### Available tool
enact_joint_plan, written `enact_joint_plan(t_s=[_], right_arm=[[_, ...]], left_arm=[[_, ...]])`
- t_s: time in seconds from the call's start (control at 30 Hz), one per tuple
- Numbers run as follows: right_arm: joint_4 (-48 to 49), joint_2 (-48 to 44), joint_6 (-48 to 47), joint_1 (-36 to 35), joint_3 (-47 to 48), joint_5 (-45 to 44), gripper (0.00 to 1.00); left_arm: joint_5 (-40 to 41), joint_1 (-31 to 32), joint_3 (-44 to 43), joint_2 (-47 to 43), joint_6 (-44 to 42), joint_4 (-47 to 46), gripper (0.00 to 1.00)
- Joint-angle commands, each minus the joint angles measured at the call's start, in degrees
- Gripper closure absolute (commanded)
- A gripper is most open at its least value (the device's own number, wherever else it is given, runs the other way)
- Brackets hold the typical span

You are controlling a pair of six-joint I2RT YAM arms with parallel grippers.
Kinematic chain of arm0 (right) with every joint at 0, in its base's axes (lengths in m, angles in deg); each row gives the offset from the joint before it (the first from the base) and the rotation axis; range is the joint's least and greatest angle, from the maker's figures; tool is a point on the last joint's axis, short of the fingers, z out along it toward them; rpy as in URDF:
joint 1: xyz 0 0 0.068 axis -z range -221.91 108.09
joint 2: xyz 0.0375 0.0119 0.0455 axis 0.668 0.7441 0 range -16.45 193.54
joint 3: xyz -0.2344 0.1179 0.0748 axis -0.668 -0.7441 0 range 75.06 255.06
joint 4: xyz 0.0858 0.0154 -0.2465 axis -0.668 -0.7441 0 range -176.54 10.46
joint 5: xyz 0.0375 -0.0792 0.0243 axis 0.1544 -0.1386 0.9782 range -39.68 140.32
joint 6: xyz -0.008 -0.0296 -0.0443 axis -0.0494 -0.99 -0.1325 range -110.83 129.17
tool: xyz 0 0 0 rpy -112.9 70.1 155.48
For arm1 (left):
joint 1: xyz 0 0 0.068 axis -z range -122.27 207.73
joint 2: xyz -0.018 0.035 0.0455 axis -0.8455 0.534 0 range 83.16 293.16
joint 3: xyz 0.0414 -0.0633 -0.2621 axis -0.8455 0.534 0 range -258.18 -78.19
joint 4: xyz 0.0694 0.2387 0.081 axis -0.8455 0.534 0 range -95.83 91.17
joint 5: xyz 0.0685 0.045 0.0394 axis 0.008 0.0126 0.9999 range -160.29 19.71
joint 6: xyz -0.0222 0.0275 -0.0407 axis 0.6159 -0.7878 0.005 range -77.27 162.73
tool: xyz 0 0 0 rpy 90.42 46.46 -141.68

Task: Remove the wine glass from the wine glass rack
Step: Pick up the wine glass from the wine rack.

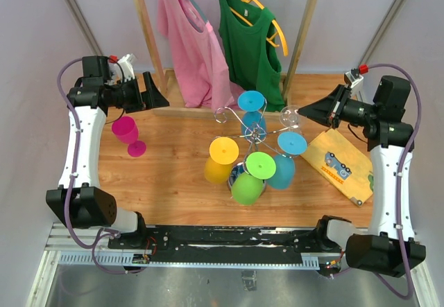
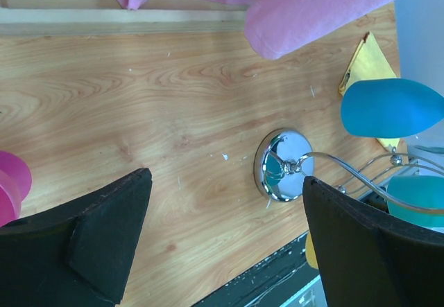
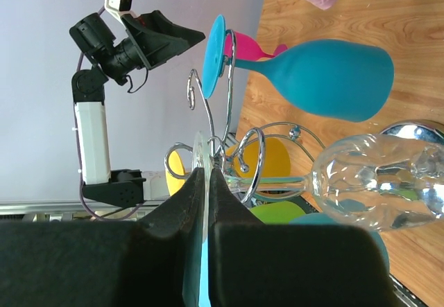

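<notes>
Left pincer (image 2: 225, 180): jaws wide apart, lower corners. Wine glass rack (image 2: 281, 165): chrome base, centre right, on desk (image 2: 104, 92). Blue glass (image 2: 392, 106): right. Pink cloth (image 2: 312, 9): top.

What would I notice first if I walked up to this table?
The shiny wine glass rack mid-table, hung with a yellow glass, a green glass and blue glasses. On its right side the right pincer pinches a clear wine glass by the foot; a magenta glass stands alone to the left. Behind hang a pink shirt and a green shirt.
</notes>
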Motion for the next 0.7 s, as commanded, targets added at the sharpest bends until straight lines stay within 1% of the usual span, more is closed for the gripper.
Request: enact_joint_plan(t_s=[0.0,0.33,0.67], right_arm=[[8.0,-2.1,5.6,-0.7,-2.1,1.8,0.99],[16.8,-1.3,11.9,-8.6,-4.0,-2.9,0.99],[22.1,1.2,14.7,-9.9,-3.2,-6.3,0.99]], left_arm=[[-1.1,0.7,-0.5,0.0,0.0,-0.3,0.05],[-1.0,0.9,-0.3,-0.6,-0.2,-0.3,0.05],[-1.1,0.9,-0.2,-1.4,-0.1,-0.3,0.05]])
